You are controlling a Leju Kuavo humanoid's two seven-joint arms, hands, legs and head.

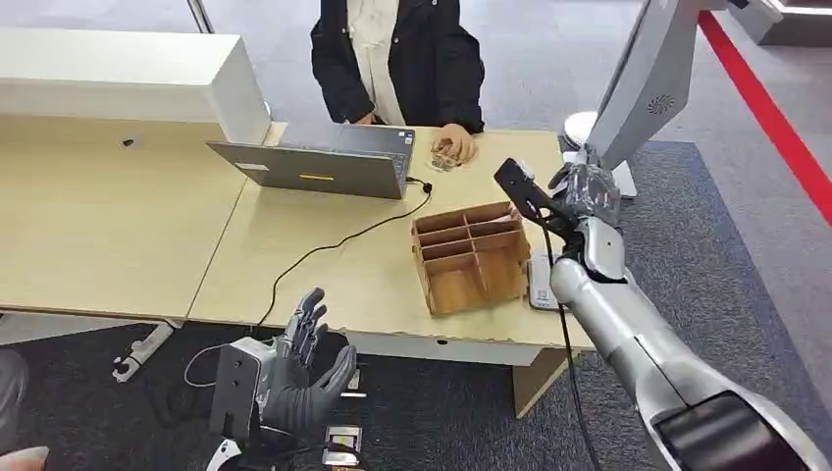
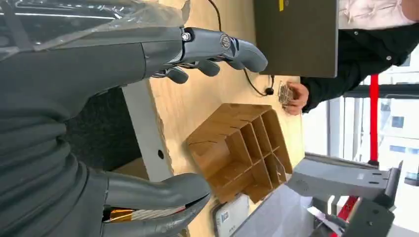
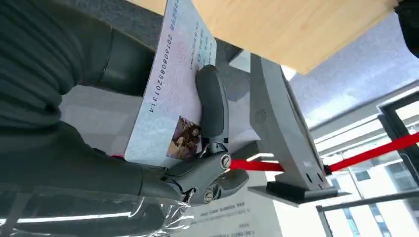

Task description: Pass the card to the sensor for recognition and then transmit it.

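My right hand [image 1: 587, 196] is raised over the table's right end, beside the wooden organiser [image 1: 469, 257]. It holds a pale blue card [image 3: 173, 94] printed with a number and a small photo. My right hand [image 3: 113, 168] pinches the card flat, with a finger [image 3: 212, 103] pressed on its face. A grey tilted sensor stand [image 1: 650, 83] rises just beyond the hand and appears close behind the card [image 3: 276, 123]. My left hand [image 1: 306, 378] hangs open and holds nothing, low in front of the table's front edge. Its fingers are spread [image 2: 74, 98].
A person in a dark jacket [image 1: 397, 59] stands behind the table with one hand on a small clear object [image 1: 451, 149]. An open laptop [image 1: 324, 167] sits mid-table, its cable running to the front edge. A small white device [image 1: 540, 282] lies right of the organiser. Red barrier belt [image 1: 775, 118] at right.
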